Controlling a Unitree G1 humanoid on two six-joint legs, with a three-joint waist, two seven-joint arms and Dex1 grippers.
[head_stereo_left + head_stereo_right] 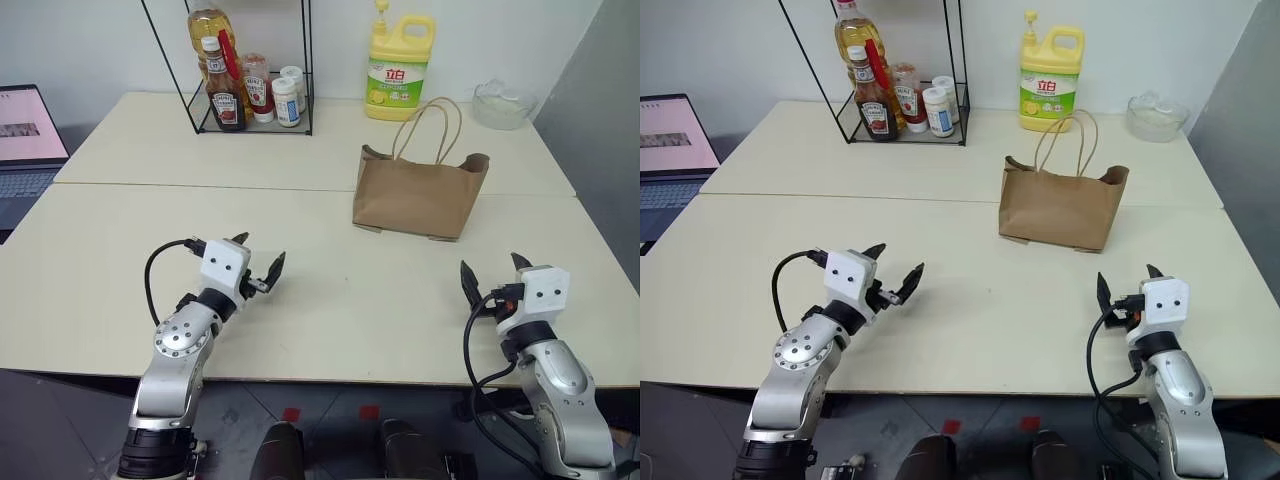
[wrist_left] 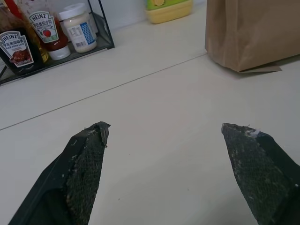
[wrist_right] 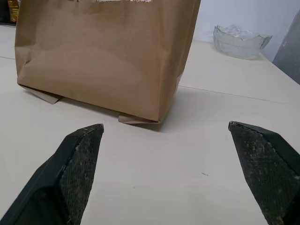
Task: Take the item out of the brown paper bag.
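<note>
From where I stand, the left gripper (image 1: 262,262) hovers low over the near part of the pale table (image 1: 330,300), its two black fingers spread wide with nothing between them, and it is well apart from anything it could catch. Beyond it, at the far left, a wire rack (image 1: 250,70) holds sauce bottles, and I think an arm swinging wide on the way across could clip it. In the middle stands the brown paper bag (image 1: 418,192), upright, with a creased rim and two thin cord handles (image 1: 432,128) looping above it; a yellow detergent jug (image 1: 399,68) stands just behind it. The bag looks light and soft, so my worry is that a single gripper pushing into the mouth drags or topples it, or that a finger snags a handle and lifts the whole bag instead of its contents. The item itself is hidden from me; I judge it lies inside, below the rim, so any reach goes in blind and may pinch paper. On the right, the right gripper (image 1: 495,275) is likewise fully spread and empty, near the table's front edge and nearer to the bag than its partner, with a glass bowl (image 1: 503,103) at the far right corner.
</note>
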